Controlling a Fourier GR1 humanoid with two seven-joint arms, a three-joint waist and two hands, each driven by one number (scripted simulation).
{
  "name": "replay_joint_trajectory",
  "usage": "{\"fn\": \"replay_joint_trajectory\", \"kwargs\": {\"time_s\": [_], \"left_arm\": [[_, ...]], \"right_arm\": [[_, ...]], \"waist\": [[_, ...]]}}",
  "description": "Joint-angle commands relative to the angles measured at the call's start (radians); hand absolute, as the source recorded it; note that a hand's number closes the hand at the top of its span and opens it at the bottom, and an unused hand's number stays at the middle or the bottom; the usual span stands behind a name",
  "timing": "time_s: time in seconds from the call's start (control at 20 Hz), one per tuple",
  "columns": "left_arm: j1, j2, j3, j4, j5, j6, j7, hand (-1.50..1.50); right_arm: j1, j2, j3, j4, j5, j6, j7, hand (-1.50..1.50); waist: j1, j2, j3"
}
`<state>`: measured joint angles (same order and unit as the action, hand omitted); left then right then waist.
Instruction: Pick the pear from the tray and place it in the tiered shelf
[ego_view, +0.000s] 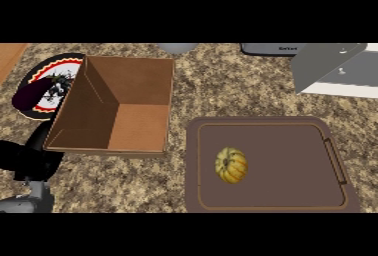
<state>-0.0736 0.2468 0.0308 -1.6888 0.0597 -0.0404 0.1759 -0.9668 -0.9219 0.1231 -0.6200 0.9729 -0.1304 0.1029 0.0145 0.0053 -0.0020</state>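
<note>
A yellow-orange ribbed fruit (231, 165), where the task names a pear, lies alone on a dark brown tray (295, 200) at about 4 o'clock on the speckled granite tabletop (236, 85). The fruit sits left of the tray's middle, apart from every raised rim, with bare tray floor open to its right toward the handle slot at the 3 o'clock edge. Just beside the tray's upper left corner, at 10 o'clock, stands an open brown box (118, 107) with nothing visible inside; a narrow strip of tabletop separates the two. Behind the box, at 9 o'clock, a round patterned plate (46, 70) carries a dark purple item (31, 95) and is partly hidden by the box wall. A grey tiered shelf (332, 67) stands at 2 o'clock, well apart from the tray across open tabletop. The left hand (26, 160) shows at 8 o'clock, black and partly cut by the edge; whether its fingers are spread cannot be told.
</note>
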Motion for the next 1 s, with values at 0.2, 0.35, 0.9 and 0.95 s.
{"fn": "replay_joint_trajectory", "kwargs": {"time_s": [0.2,0.35,0.9,0.95], "left_arm": [[0.001,-0.047,-0.044,-0.038,-0.020,0.017,0.044,0.00],[0.026,-0.008,0.004,-0.019,-0.004,-0.008,0.013,0.00],[0.030,-0.011,0.000,-0.041,-0.011,-0.007,0.034,0.00],[-0.009,-0.016,0.009,-0.003,-0.026,0.014,0.031,0.00]], "right_arm": [[-0.128,0.005,-0.095,0.055,0.006,-0.005,0.126,-1.50],[-0.143,0.006,-0.179,0.001,-0.083,-0.033,0.119,-1.50],[-0.280,-0.057,-0.443,-0.155,-0.320,0.019,0.296,-1.50],[-0.290,-0.095,-0.493,-0.136,-0.359,0.039,0.302,-1.50]], "waist": [[0.008,-0.001,0.003],[0.000,-0.005,0.003],[-0.026,-0.019,0.002],[-0.041,-0.016,0.002]]}}
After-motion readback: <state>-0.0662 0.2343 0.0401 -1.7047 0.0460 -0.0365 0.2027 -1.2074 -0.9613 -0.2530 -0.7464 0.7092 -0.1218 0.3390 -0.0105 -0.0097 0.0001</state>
